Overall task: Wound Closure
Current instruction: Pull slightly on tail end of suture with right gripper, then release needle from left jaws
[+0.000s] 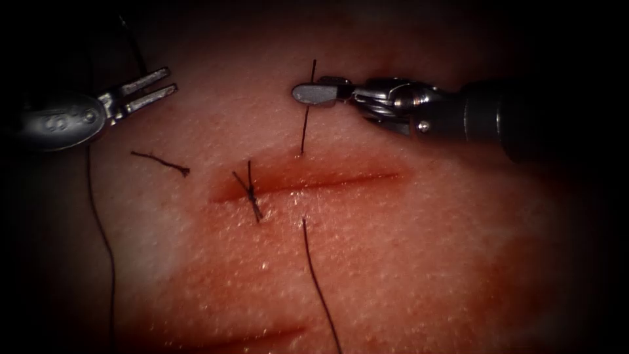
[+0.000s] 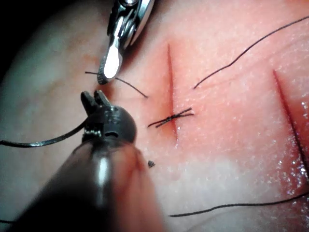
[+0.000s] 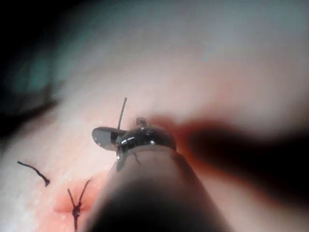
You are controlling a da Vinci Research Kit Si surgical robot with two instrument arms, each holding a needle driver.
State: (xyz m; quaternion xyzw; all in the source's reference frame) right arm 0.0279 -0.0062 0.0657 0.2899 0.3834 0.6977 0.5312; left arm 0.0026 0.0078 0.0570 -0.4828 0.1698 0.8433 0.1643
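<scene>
Looking down through the endoscope, I have the right tool (image 1: 314, 93) lying above the cut (image 1: 308, 185), its jaws closed flat on the thread (image 1: 305, 128) a little way below that strand's free tip. From the jaws the strand drops to the tissue (image 1: 406, 262) and enters it at the upper edge of the cut. A second run of thread (image 1: 320, 282) comes out of the tissue just beyond the lower edge and trails away toward the bottom of the view. The left tool (image 1: 154, 88) sits well apart at the upper left, off the wound, its two jaws parted a little and gripping nothing. One finished knot (image 1: 251, 191) crosses the cut near its left end, short tails sticking out both ways. A loose cut end of thread (image 1: 160, 161) lies on the skin to the left of that knot, between it and the left tool. A long thread (image 1: 101, 229) hangs past the left tool and runs down the left side of the tissue. Red fluid (image 1: 341, 172) stains the skin around the cut. I cannot make out the needle. From the right wrist camera I see the right tool's (image 3: 108, 137) jaws with the thread tip (image 3: 122, 112) sticking up past them.
</scene>
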